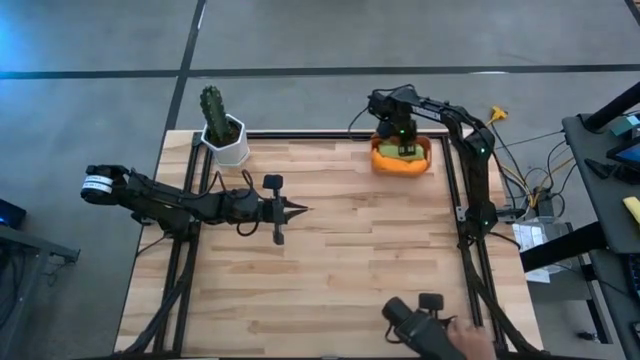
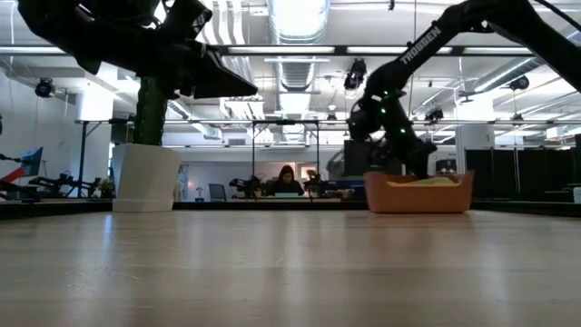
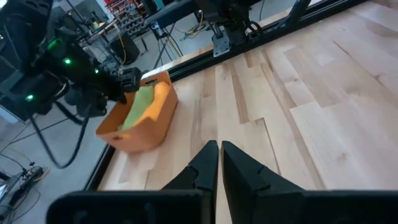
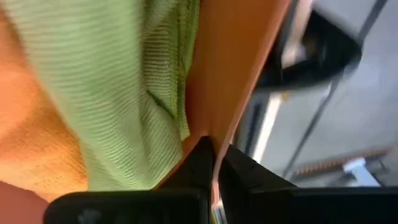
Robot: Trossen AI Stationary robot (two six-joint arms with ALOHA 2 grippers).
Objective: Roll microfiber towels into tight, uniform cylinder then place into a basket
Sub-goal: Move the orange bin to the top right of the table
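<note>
High view: both towels sit in the basket (image 1: 427, 163), far right corner.

Green towel (image 4: 118, 93) lies atop orange towel (image 4: 31, 143). Soft, light, floppy, so I'd pinch a thick fold. Long axis unclear. Right gripper (image 4: 213, 163) looks closed on the basket's rim; left gripper (image 3: 219, 163) is closed, mid-table.

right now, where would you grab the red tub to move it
Probably by a rim of the tub, coming straight down: its walls are thin and upright, and the green towel and orange towel fill the inside. The right gripper already grips the rim.
</note>
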